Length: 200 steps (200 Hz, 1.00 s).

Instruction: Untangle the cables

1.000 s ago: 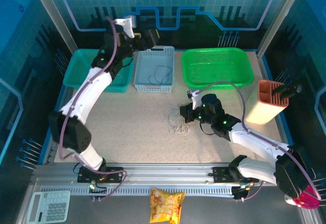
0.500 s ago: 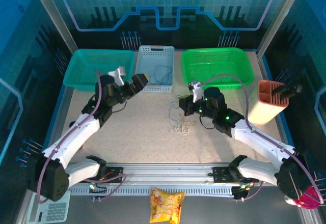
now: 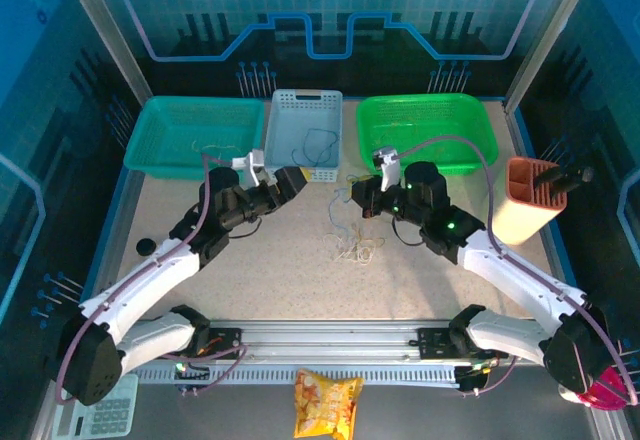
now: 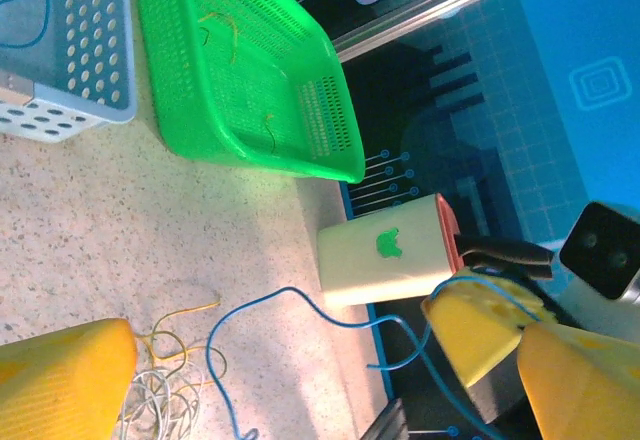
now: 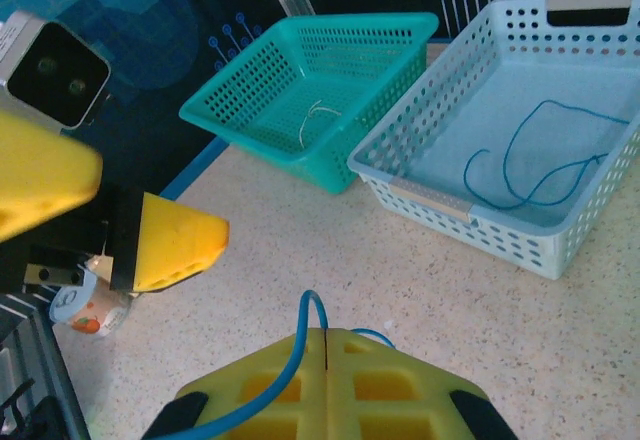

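The cables lie as a small clump (image 3: 353, 246) of white and tan-yellow wires on the speckled table; in the left wrist view the clump (image 4: 150, 392) sits at the bottom left. A dark blue cable (image 4: 300, 302) rises from it to my right gripper (image 3: 357, 196), which is shut on it. In the right wrist view the blue cable (image 5: 314, 312) loops out of the seam of the closed right gripper (image 5: 327, 332). My left gripper (image 3: 288, 182) hovers wide open just left of the right one, holding nothing; its yellow fingers (image 5: 170, 242) face the right wrist camera.
At the back stand a teal basket (image 3: 160, 150), a light blue basket (image 3: 282, 165) holding a blue cable, and a green basket (image 3: 480, 150) with yellow wires. A cream and orange holder (image 3: 520, 210) stands at right. A snack bag (image 3: 327, 400) and a calculator (image 3: 95, 410) lie beyond the near rail.
My left arm swung from over the light blue basket down to the table's middle, beside the right gripper. The right gripper moved back and up, drawing the blue cable out of the clump.
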Each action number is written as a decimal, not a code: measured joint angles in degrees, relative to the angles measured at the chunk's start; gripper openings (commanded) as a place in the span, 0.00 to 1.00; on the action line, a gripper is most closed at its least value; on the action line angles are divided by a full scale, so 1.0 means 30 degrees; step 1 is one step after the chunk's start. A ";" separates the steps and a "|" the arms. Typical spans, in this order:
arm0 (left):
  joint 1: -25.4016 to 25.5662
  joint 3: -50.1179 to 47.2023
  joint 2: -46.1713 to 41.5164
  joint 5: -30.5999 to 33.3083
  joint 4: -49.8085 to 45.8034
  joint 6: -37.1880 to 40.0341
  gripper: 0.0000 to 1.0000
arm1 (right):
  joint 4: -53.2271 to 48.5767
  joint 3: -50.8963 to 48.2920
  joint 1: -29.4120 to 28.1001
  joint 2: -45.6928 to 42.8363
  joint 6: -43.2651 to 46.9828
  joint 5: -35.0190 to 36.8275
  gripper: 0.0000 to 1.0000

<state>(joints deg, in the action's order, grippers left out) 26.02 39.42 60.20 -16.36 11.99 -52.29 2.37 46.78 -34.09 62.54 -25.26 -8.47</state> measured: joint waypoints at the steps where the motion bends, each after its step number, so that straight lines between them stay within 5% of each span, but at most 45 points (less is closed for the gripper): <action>1: 0.0007 -0.0015 -0.0015 0.0000 0.0029 0.0080 0.96 | -0.0007 0.0015 0.0007 0.0000 0.0007 0.0000 0.00; 77: 0.2076 -0.1450 -0.0219 0.0262 0.0058 0.3956 0.86 | -0.0852 0.1698 0.0546 -0.0029 -0.0794 -0.0051 0.00; 136: 0.4415 -0.1945 0.1486 0.1996 0.2149 0.3978 0.83 | -0.0947 0.1698 0.0583 -0.0029 -0.1370 -0.0117 0.00; 200: 0.5158 -0.1916 0.4233 0.3024 0.4568 0.3723 0.78 | -0.0933 0.1698 0.0634 -0.0036 -0.1741 -0.0342 0.00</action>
<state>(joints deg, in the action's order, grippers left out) 41.50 33.67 72.90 -7.29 25.69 -41.12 -0.43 51.88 -32.18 62.43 -30.48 -9.50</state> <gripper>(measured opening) 0.784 0.044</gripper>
